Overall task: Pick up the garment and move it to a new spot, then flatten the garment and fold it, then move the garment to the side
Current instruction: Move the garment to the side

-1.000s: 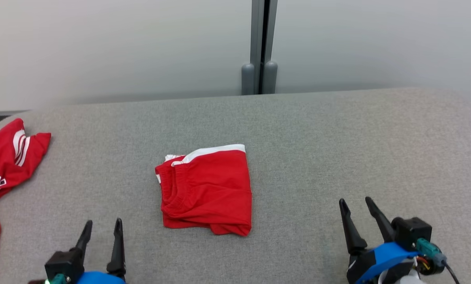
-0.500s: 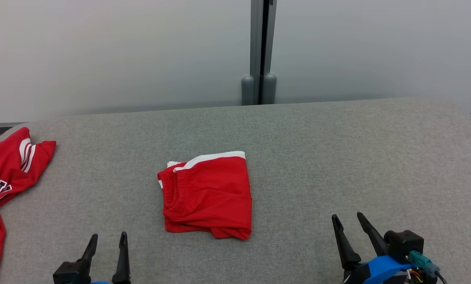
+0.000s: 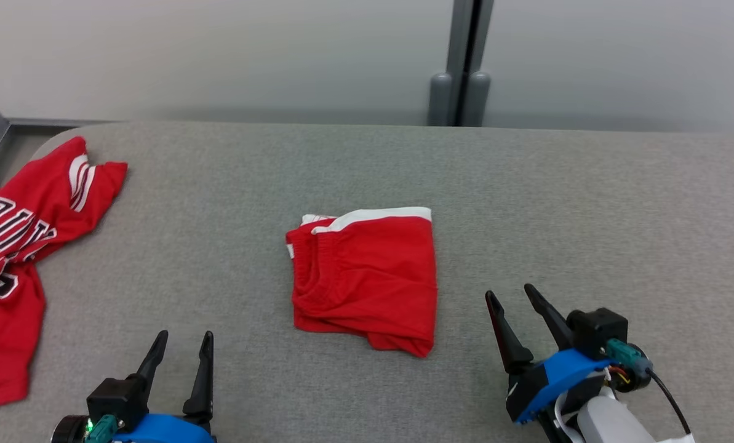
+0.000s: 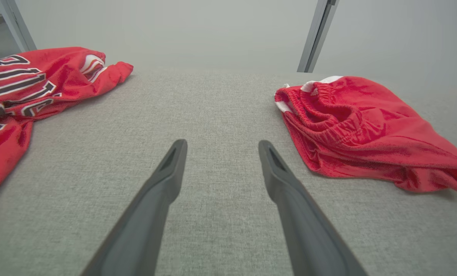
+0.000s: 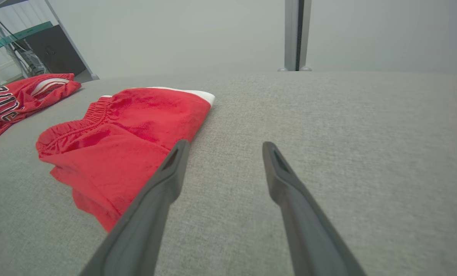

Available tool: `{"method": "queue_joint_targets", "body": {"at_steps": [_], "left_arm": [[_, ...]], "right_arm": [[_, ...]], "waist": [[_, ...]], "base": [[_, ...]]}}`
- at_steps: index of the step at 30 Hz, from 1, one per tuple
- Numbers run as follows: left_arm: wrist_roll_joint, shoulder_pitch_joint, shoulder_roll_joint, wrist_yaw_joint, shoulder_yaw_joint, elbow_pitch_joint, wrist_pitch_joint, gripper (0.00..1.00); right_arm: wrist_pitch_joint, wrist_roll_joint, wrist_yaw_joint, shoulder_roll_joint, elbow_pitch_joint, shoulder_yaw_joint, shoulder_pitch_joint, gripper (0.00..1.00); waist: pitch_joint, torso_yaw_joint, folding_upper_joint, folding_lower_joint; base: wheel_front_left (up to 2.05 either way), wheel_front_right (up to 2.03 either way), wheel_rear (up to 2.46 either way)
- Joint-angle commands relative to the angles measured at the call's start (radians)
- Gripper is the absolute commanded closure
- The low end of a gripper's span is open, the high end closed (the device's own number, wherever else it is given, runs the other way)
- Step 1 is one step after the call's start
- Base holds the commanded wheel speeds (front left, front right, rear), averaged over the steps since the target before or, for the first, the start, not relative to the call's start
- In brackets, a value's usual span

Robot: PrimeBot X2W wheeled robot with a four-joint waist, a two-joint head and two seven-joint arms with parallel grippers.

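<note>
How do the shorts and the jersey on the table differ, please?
The shorts lie folded into a compact block; the jersey lies loose and rumpled. The shorts are plain red with a white band along the far edge; the jersey bears black-and-white lettering. The shorts sit in the middle of the table; the jersey sits at its left end. Both are red with white trim.

Red jersey (image 3: 22, 271) on grey table (image 3: 588, 197)
</note>
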Motion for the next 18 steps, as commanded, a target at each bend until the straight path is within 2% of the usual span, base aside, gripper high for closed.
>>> {"method": "queue_joint_targets", "body": {"at_steps": [1, 7, 12, 13, 14, 15, 18], "left_arm": [[-0.015, -0.025, 0.013, -0.001, -0.014, -0.005, -0.005, 0.00], [-0.079, -0.068, 0.060, -0.001, -0.066, -0.011, -0.004, 0.00], [-0.106, -0.084, 0.075, -0.001, -0.080, -0.006, -0.004, 0.00], [-0.108, -0.086, 0.077, -0.001, -0.080, -0.006, -0.004, 0.00], [-0.110, -0.086, 0.079, -0.001, -0.079, -0.007, -0.004, 0.00], [-0.113, -0.089, 0.079, -0.001, -0.077, -0.010, -0.004, 0.00], [-0.115, -0.089, 0.079, -0.001, -0.076, -0.017, -0.004, 0.00]], "right_arm": [[-0.004, 0.005, 0.000, -0.003, 0.014, 0.003, -0.034, 0.00], [-0.004, 0.019, 0.000, -0.005, 0.151, 0.000, -0.179, 0.00], [-0.004, 0.000, 0.000, -0.004, 0.268, -0.012, -0.247, 0.00], [-0.004, 0.013, 0.000, -0.004, 0.286, -0.010, -0.254, 0.08], [-0.003, 0.021, 0.000, -0.004, 0.305, -0.007, -0.258, 0.51], [-0.001, 0.031, 0.000, -0.004, 0.318, 0.001, -0.261, 1.00], [-0.002, 0.037, 0.000, -0.004, 0.298, 0.001, -0.262, 1.00]], "waist": [[0.063, 0.070, -0.0002, -0.0001], [0.133, 0.186, -0.0002, -0.0001], [0.150, 0.221, -0.0002, -0.0001], [0.151, 0.222, -0.0002, -0.0001], [0.152, 0.222, -0.0002, -0.0001], [0.155, 0.215, -0.0002, -0.0001], [0.154, 0.200, -0.0002, -0.0001]], "base": [[0.00, 0.00, 0.00], [0.00, 0.00, 0.00], [0.00, 0.00, 0.00], [0.00, 0.00, 0.00], [0.00, 0.00, 0.00], [0.00, 0.00, 0.00], [0.00, 0.00, 0.00]]}}
